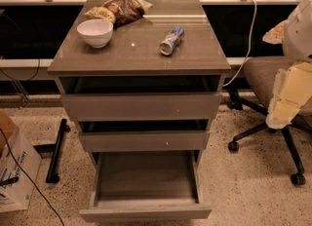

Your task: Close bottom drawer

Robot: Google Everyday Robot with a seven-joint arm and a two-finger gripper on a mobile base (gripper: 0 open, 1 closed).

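Three drawers in the grey-brown desk (141,54), all pulled out to some degree. Pincer (286,98) is at the right edge of the view, cream and white, in front of the office chair (261,76). Spread or pressed together: spread. It is well apart from the desk and from every drawer.

Bottom drawer (146,214) lies down and to the left of the pincer, at the bottom of the view, and is pulled out furthest. Its front is flat and plain, and its wide shallow tray is fully showing. Middle drawer (144,141) is left of the pincer and a bit lower, open a little, with a dark gap above its front. Top drawer (141,105) is left of the pincer at about its height, also open a little.

On the desk top, up and left of the pincer:
- White bowl (95,31) stands upright, farthest from the pincer.
- Crumpled snack bag (119,8) is just behind the bowl; cannot tell whether they touch.
- Can (171,40) lies on its side, apart from the bowl, nearest of the three to the pincer.

White cable (251,30) hangs above and left of the pincer, past the desk's right side. Cardboard box (14,171) is far left of the pincer on the floor. Black bar (56,149) lies on the floor between the box and the desk.
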